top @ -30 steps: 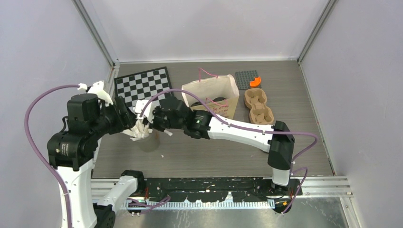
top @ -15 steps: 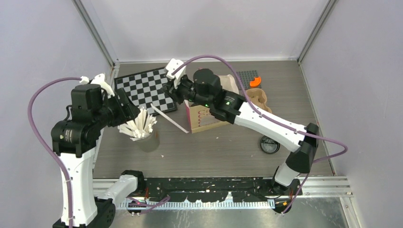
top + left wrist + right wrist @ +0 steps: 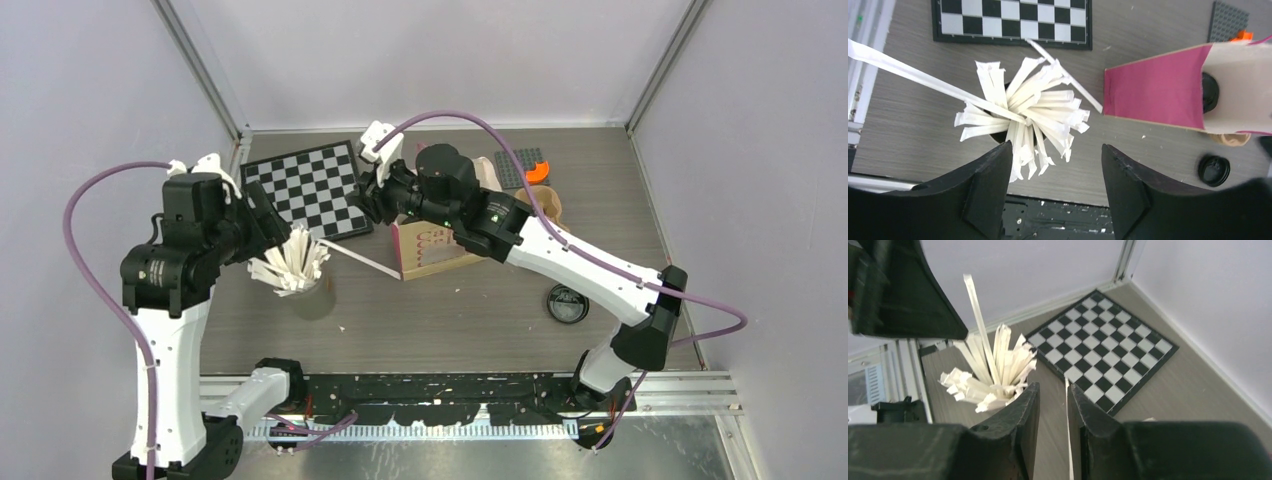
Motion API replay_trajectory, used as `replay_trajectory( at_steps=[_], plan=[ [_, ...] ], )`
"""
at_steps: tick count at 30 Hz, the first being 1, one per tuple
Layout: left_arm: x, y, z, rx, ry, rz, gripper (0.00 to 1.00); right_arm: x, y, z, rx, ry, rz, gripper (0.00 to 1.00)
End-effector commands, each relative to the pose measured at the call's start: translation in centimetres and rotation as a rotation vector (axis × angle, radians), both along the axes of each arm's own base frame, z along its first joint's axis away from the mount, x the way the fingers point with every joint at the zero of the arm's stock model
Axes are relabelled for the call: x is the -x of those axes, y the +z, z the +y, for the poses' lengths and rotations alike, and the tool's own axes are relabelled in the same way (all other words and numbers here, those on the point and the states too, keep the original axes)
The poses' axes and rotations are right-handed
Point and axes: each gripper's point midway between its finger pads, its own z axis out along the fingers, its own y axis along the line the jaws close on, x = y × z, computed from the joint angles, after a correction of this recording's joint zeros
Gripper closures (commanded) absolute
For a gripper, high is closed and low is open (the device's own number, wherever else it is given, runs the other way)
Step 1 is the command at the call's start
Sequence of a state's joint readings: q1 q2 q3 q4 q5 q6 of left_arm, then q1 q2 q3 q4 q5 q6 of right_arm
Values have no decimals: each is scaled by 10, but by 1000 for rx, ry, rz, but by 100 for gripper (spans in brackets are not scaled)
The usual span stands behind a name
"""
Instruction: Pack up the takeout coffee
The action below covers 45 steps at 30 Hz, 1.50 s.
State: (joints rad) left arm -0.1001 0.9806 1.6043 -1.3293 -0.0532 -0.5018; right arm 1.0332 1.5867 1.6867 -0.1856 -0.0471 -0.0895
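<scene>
Checkerboard (image 3: 305, 190) behind grey cup (image 3: 315, 300) (crammed with white sticks (image 3: 290, 265)).

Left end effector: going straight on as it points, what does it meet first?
Most likely the white sticks: in the left wrist view they fan out centred just ahead of the open left end effector. How far off they are is unclear.

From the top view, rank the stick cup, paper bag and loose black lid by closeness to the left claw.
Measured from the left claw:
1. cup of white sticks, close beside it.
2. paper bag, mid-table, to its right.
3. black lid, far right side.
</scene>
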Motion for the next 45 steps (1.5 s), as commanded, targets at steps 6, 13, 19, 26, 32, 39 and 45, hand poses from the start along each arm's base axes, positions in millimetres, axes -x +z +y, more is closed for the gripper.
replay_trajectory(
  at_steps=[6,13,19,26,32,39,45],
  plan=[
    [14,13,27,-91,109,-15,25,7,-86,24,213,12,210,60],
    [35,30,42,-107,194,-92,28,-13,-136,41,361,-30,251,56],
    [48,14,52,-133,244,-67,29,-34,-171,41,453,-116,249,57],
    [54,19,46,-92,229,-81,29,-42,-221,36,568,-108,272,53],
    [60,16,42,-75,212,-79,30,-48,-244,40,619,-106,282,50],
    [62,13,38,-65,187,-68,30,-56,-277,41,702,-134,307,50],
    [65,10,33,-48,165,-59,30,-59,-300,42,740,-139,313,50]
  ],
)
